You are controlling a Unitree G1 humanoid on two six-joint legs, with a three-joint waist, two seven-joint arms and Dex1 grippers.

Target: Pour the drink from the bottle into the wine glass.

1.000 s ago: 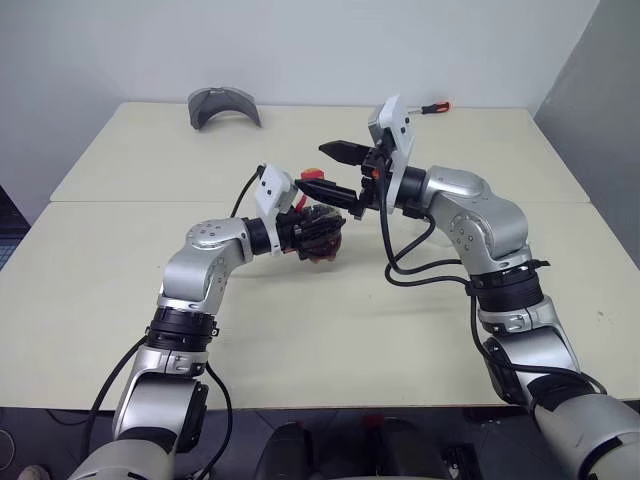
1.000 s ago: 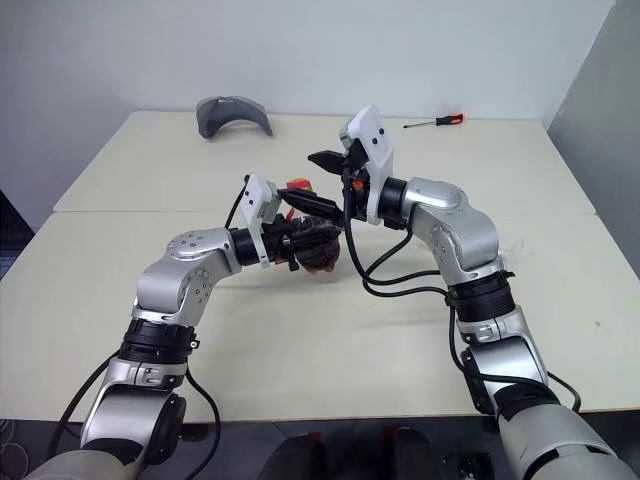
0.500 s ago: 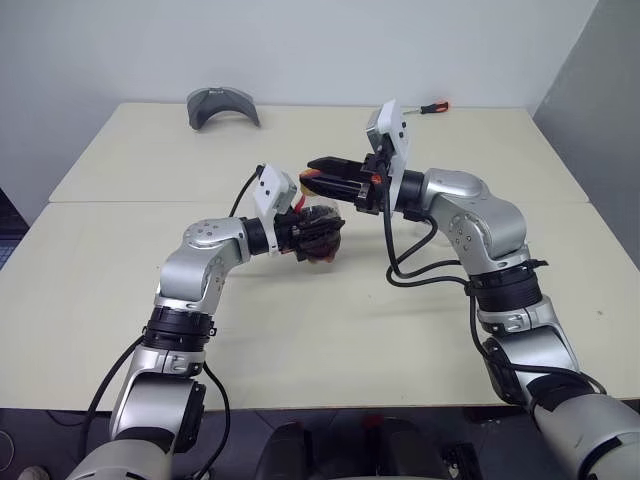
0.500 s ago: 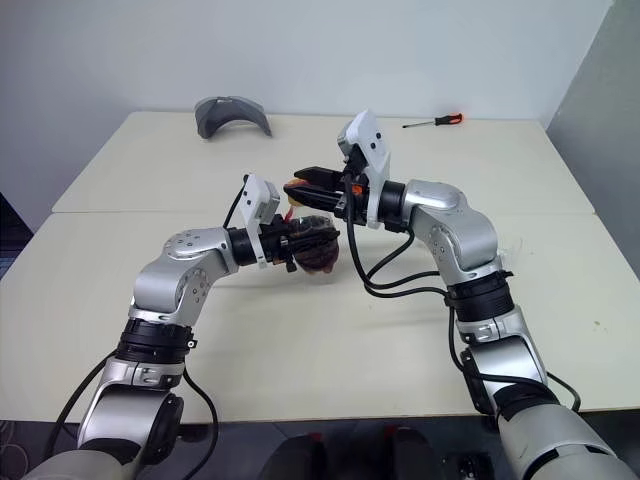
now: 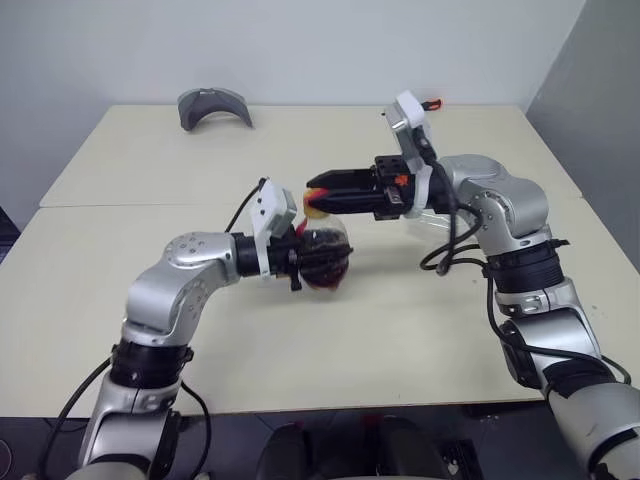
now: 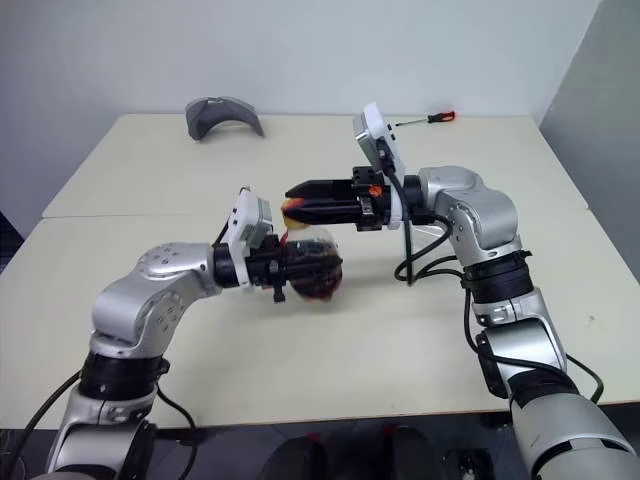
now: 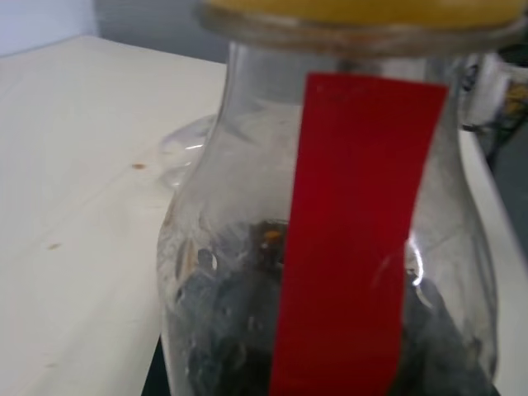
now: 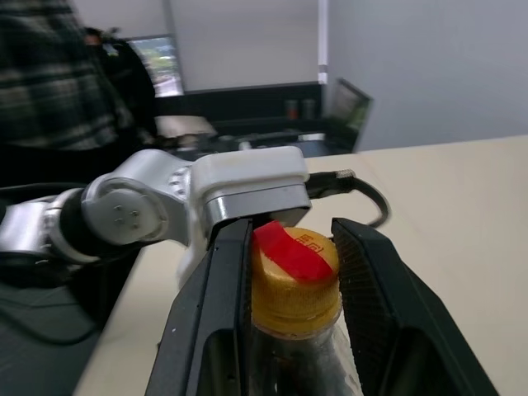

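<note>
Right wrist view: right tool (image 8: 290, 280) squeezes the yellow cap (image 8: 294, 280). The bottle (image 6: 312, 268), gripped by the left tool (image 6: 300, 266), sits at its 6 o'clock.

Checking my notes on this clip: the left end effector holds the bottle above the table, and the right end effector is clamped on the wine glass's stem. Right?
Not quite. The right end effector is clamped on the bottle's yellow cap, not on the wine glass's stem, as the right wrist view shows. The rest holds: the left end effector holds the bottle above the table.

Wine glass (image 5: 432, 215) mostly hidden behind right arm; bottle (image 7: 330, 247) base cut off in left wrist view.
</note>
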